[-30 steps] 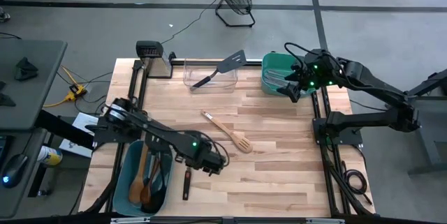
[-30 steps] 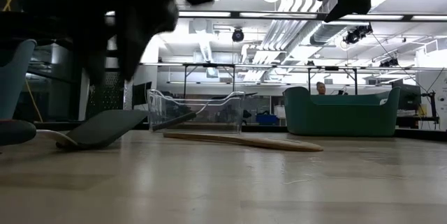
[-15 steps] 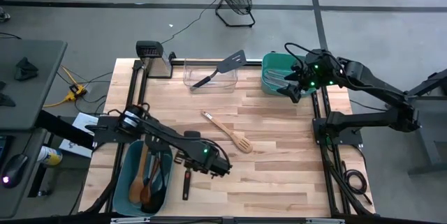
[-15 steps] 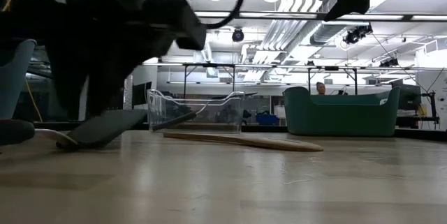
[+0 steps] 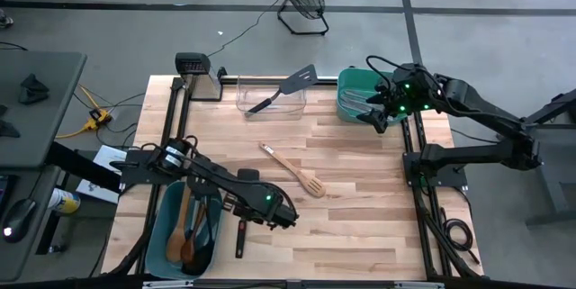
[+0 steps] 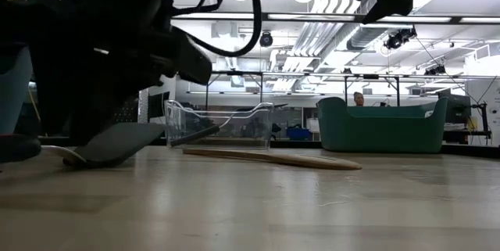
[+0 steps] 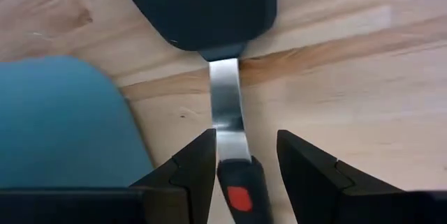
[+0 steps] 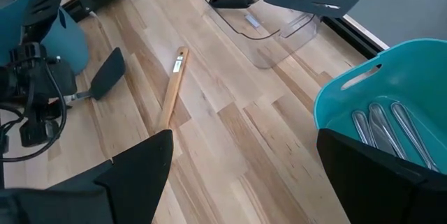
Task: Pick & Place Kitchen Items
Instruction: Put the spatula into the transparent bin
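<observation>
Right now the left gripper point(image 7: 243, 155) is hanging low over the red-trimmed black turner point(image 5: 240, 235), which is lying flat on the wooden table point(image 5: 360, 190) just beside the teal tub point(image 5: 171, 235). In the left wrist view its two fingers point(image 7: 199, 161) are standing partly open on either side of the turner's handle, where the silvery shank meets the black grip with the red spot, and they are not visibly pressing on it. The turner's long axis is running straight ahead between the fingers, blade away from the wrist, so the jaws are crossing the handle squarely; the coming squeeze looks to depend on that alignment holding.

Meanwhile the right gripper point(image 5: 376, 116) is waiting wide open and empty, above the near rim of the green tub point(image 5: 346, 82) that is holding silvery pieces, well apart from the turner. The left arm is plainly the nearer one. A wooden slotted spatula point(image 5: 293, 170) is lying mid-table, and another black turner point(image 5: 286, 88) is resting across the clear plastic bin point(image 5: 247, 104).
</observation>
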